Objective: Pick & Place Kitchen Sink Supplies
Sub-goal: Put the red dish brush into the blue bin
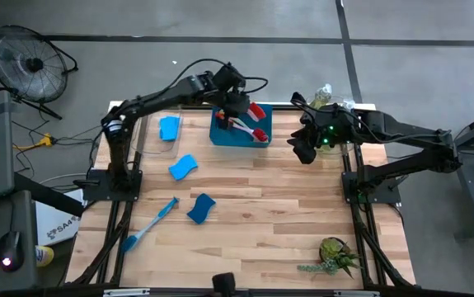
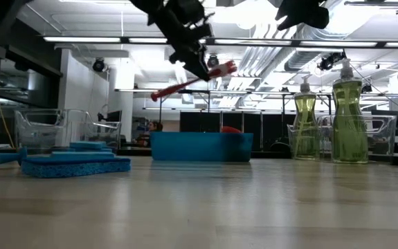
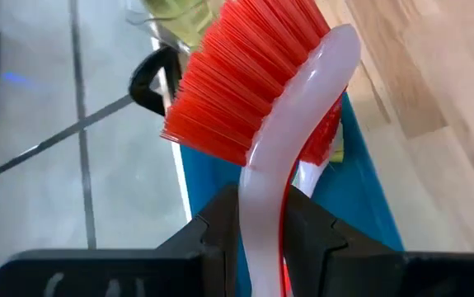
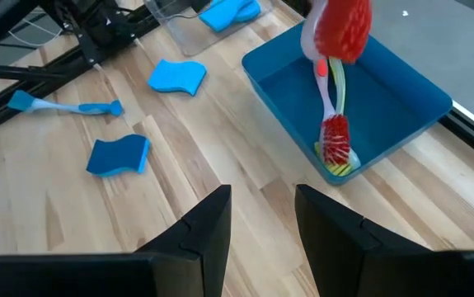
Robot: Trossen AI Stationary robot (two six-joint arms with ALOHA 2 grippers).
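Observation:
My left gripper hangs over the blue tray at the table's far middle, shut on a red-bristled dish brush. A second red brush lies in the tray on something yellow-green. My right gripper stands open and empty, right of the tray. Blue sponges and a blue brush lie on the table's left half. Two bottles of yellow-green liquid stand at the far right. My left gripper pinches the brush's white neck between its two fingers, just behind the red bristle head. The fingers slant down from the table's left and lie across the handle. The brush hangs clear above the tray, tilted, its head higher than its handle end.
A clear bin at the far left holds another blue sponge. A small spiky green plant sits at the near right. The middle of the wooden table is bare.

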